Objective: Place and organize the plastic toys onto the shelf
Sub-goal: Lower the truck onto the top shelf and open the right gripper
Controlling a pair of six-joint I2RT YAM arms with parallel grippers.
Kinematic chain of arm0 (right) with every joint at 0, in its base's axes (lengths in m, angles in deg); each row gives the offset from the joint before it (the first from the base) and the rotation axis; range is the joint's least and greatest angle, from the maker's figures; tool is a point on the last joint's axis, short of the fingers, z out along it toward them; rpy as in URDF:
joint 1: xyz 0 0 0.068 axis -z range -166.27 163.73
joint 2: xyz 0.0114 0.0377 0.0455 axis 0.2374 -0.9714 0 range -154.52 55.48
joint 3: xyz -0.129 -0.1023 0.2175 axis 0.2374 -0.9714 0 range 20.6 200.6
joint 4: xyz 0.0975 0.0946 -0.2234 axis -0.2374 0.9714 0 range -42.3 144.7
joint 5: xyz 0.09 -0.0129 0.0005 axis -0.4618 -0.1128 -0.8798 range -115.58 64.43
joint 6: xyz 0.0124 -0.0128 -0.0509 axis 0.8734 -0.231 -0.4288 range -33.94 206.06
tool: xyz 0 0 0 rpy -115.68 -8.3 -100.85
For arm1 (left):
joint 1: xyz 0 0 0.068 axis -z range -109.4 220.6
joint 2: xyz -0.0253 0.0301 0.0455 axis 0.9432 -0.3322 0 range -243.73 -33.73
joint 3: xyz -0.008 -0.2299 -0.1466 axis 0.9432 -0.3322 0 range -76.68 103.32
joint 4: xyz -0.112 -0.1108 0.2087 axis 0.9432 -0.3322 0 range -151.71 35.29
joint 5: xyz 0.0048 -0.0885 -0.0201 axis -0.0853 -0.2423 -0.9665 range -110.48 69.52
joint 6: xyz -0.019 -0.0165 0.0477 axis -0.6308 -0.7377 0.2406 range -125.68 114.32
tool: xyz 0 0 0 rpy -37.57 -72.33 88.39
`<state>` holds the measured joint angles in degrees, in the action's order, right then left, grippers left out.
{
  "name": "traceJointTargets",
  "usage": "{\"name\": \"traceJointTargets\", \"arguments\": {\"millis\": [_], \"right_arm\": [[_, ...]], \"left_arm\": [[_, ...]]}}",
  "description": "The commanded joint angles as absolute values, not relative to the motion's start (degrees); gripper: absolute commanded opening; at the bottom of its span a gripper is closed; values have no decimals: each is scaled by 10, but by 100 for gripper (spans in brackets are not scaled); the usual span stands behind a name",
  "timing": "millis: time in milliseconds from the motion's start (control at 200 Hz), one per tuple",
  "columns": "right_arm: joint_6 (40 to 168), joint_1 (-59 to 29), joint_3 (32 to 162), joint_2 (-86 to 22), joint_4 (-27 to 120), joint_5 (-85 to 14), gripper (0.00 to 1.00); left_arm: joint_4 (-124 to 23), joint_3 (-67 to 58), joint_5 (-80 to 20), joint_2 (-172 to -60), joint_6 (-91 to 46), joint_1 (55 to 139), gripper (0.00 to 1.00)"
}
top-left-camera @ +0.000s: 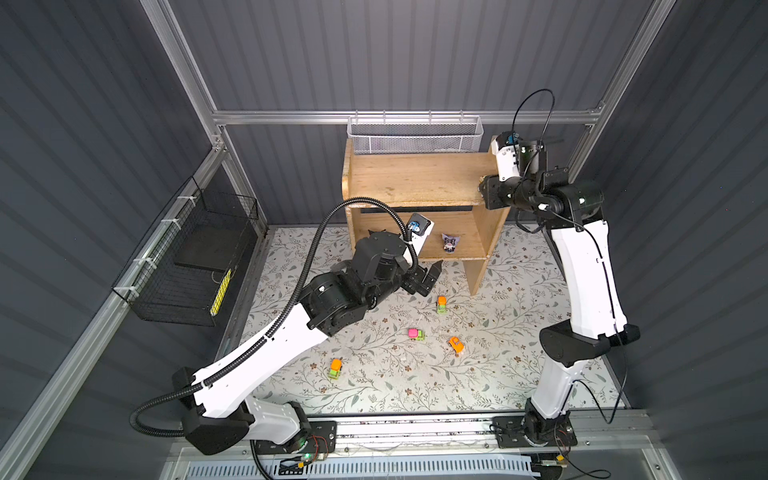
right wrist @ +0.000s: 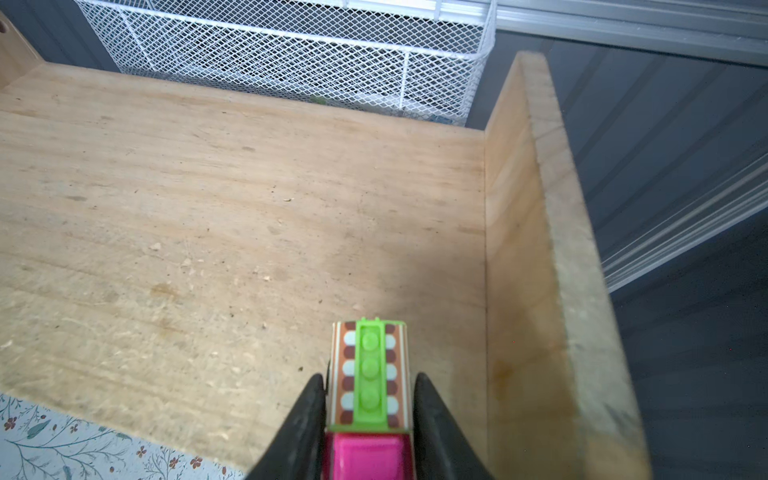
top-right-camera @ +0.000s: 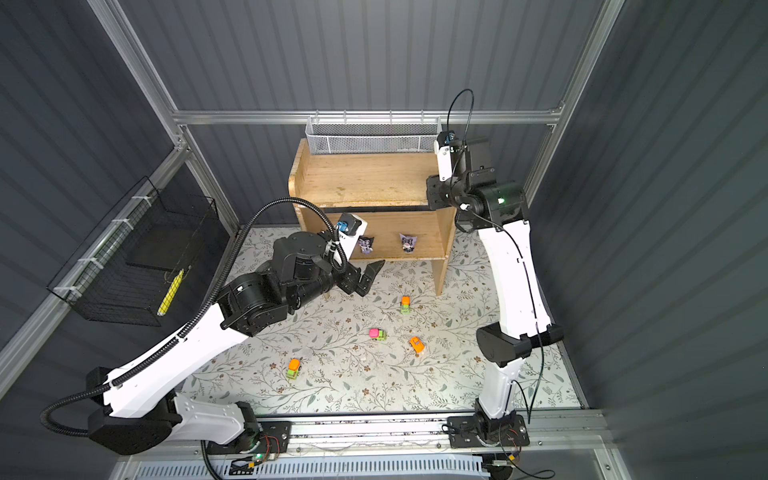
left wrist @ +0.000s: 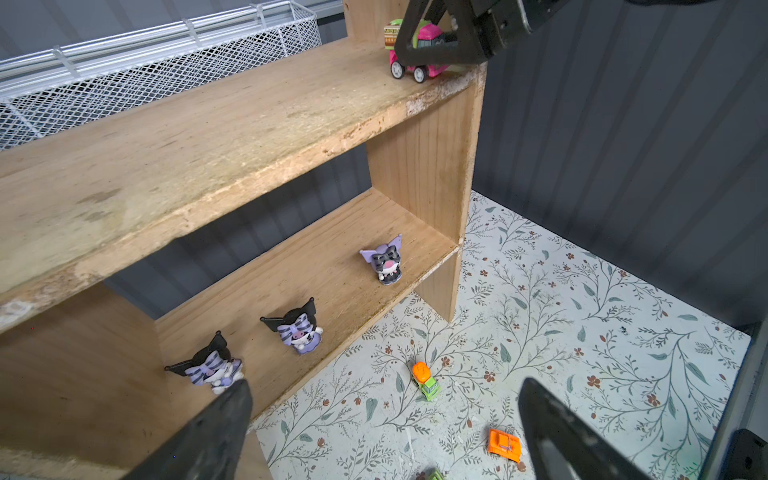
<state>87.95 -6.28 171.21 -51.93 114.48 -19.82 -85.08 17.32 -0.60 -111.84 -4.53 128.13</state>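
At 4 o'clock on the shelf (right wrist: 208,208), beside its front edge, the right gripper (right wrist: 370,379) clenches a pink car (right wrist: 368,357), hidden under the arm (top-left-camera: 540,195) in both top views; the left gripper (left wrist: 383,385) gapes empty over open floor (left wrist: 582,291).

Bright overhead light on mat (top-left-camera: 519,299), dim walls (top-left-camera: 83,124), soft shadows, bowed edges, pink car (right wrist: 368,453) blurred

A pink-and-green car (right wrist: 368,374) sat upright between my right fingers (right wrist: 305,419), on the top board of the worn wooden shelf (right wrist: 208,208). Three black-and-lilac figurines (left wrist: 297,328) stood on its lower board, one just beside my left fingers (left wrist: 220,419); four neon cars (top-left-camera: 416,334) lay below them.
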Motion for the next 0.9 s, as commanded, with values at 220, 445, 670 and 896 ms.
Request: {"name": "traceJointTargets", "arguments": {"millis": [220, 445, 670, 896], "right_arm": [[889, -58, 1702, -530, 1113, -191, 32], [891, -59, 1701, -535, 1103, -189, 31], [896, -58, 1702, -539, 1100, -191, 34], [899, -57, 1701, -536, 1097, -186, 47]], "left_arm": [[-842, 164, 1, -1105, -32, 1276, 100], [-840, 160, 3, -1099, -29, 1276, 100], [-840, 157, 3, -1093, -27, 1276, 100], [-840, 155, 3, -1092, -28, 1276, 100]]}}
